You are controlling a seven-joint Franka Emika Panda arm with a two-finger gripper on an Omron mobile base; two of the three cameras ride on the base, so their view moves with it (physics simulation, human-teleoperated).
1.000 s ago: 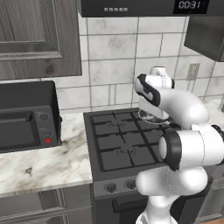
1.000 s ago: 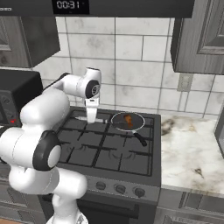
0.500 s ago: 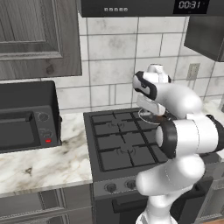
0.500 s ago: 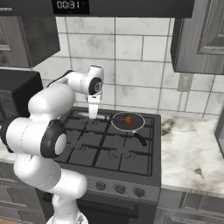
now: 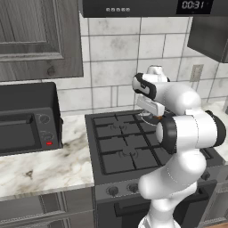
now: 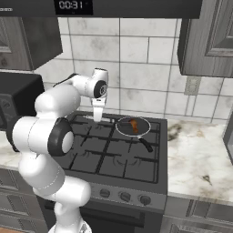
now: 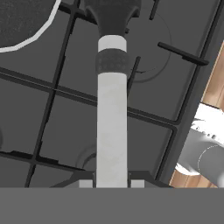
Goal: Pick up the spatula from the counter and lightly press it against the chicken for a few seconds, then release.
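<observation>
**Markings:** clock display (image 5: pixel 193 5) on the overhead unit, reading 00:31.

**Spatula** (image 7: pixel 112 131): straight pale grey handle, then a dark collar band, a narrow white band and a dark blade. It is held roughly level above the black stove grates (image 6: pixel 113 154), just beside the frying pan (image 6: pixel 120 130). It is clear of the chicken (image 6: pixel 134 125), an orange-brown piece lying in that pan.

**Gripper** (image 6: pixel 97 105): pinching the spatula handle between both fingers (image 7: pixel 86 183).

**Arm:** elbow folded high, forearm reaching across the stove. The hand points down over the rear burners, left of the pan in the right base view.
</observation>
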